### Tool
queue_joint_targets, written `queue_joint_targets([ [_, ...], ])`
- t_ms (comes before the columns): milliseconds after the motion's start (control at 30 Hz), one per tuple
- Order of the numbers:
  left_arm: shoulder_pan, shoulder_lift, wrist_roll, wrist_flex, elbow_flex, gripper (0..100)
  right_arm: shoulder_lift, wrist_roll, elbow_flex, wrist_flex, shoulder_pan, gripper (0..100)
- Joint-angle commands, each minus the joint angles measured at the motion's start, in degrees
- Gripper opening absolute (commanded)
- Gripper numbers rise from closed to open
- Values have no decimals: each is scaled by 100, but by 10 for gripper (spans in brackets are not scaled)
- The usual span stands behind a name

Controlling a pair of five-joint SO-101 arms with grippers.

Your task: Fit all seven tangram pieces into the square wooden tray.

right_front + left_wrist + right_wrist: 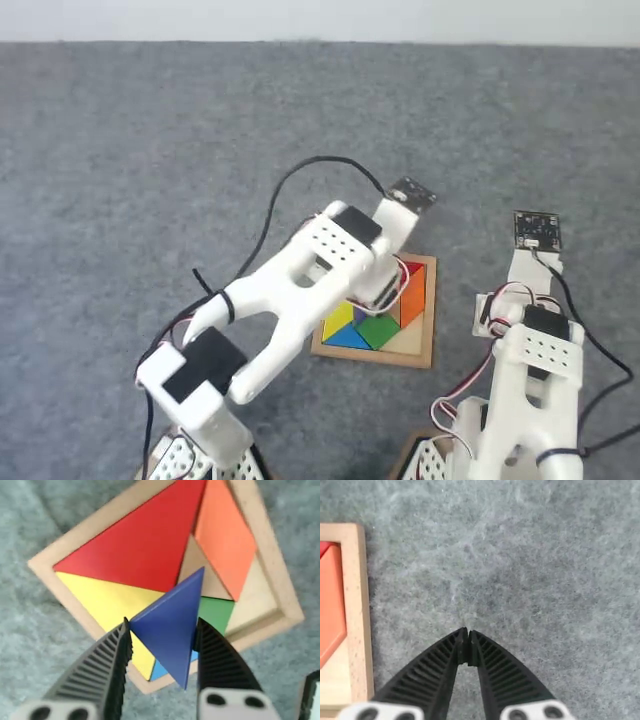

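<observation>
The square wooden tray [42,562] holds a large red triangle [140,540], a yellow triangle [105,600], an orange parallelogram [225,535], a green piece [216,612] and a light blue piece [159,672]. My left gripper [162,632] hovers over the tray, shut on a dark blue triangle [170,625] held above the bare wood gap [200,562]. In the high view the left arm [330,260] covers part of the tray [425,350]. My right gripper [468,639] is shut and empty over the carpet, beside the tray's edge [357,610].
Grey carpet [150,150] covers the table all around. The right arm [535,340] stands to the right of the tray. A bare corner of the tray floor [255,597] shows beside the orange piece.
</observation>
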Motion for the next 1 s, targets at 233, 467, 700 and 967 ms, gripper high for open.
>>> queue_joint_targets([
  [233, -114, -167, -475, 413, -400, 276, -40, 97, -237, 40, -13, 11],
  [467, 185, -387, -1152, 554, -242, 275, -40, 97, -237, 40, -40, 11],
  [700, 527, 114, -1143, 229, -48, 260, -40, 97, -229, 57, -22, 11],
  [967, 211, 290, -1327, 237, -48, 228, -40, 97, -229, 57, -22, 11],
])
